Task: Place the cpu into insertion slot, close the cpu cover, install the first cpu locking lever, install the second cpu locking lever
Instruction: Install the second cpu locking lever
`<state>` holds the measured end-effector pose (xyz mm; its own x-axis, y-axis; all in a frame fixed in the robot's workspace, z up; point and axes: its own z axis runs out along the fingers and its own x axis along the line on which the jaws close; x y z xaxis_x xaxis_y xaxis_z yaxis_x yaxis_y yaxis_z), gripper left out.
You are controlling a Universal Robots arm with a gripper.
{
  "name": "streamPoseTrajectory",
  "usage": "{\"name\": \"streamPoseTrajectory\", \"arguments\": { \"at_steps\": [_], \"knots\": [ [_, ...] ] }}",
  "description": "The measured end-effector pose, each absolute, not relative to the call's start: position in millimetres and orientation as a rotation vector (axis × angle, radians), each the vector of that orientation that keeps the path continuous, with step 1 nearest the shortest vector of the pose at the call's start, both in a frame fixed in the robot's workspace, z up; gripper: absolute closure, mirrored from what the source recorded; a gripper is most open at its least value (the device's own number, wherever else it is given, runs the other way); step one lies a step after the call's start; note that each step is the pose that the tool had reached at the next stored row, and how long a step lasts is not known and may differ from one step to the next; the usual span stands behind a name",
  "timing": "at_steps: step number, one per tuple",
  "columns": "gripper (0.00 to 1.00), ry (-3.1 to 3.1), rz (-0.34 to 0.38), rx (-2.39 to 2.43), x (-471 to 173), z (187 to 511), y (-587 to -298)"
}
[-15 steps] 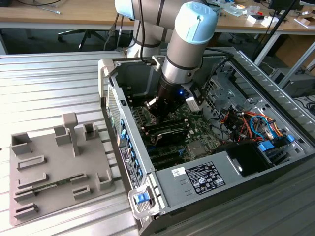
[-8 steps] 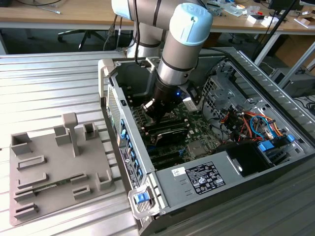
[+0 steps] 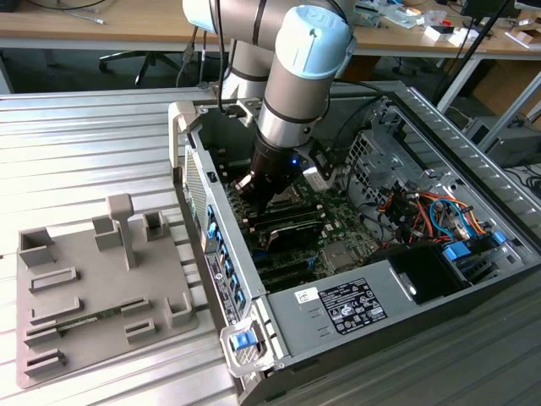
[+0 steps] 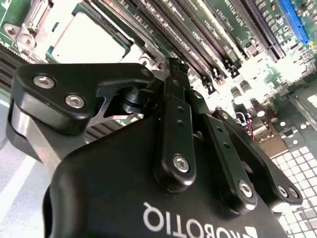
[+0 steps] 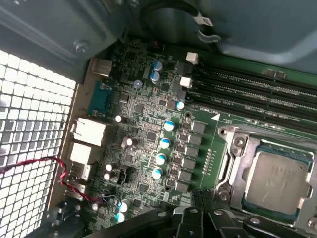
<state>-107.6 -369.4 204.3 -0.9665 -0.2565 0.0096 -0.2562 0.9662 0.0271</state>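
Arm reaches down into the open computer case, which lies on its side on the ribbed metal surface. Pincer sits low over the green motherboard, right beside the socket area.

Cpu lies flat in the insertion slot, silvery top facing up; also seen pale and bright in the second wrist view, just past the pincer's black fingers. Cpu cover frames the chip, metal rim around its edges; can't tell if it is fully down or latched. Locking levers not clear enough to call.

Pincer fingers look drawn together at the tips in the second wrist view, nothing visible between them.

Long black memory slots run beside the socket. Grey fixture tray sits on the surface at the exterior view's left, well apart from the case.
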Motion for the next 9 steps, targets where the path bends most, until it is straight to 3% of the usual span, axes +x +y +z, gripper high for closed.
{"name": "streamPoseTrajectory", "arguments": {
  "at_steps": [9],
  "knots": [
    [0.89, -3.102, -0.043, 0.411, -107.9, 200.9, -365.2]
  ]
}}
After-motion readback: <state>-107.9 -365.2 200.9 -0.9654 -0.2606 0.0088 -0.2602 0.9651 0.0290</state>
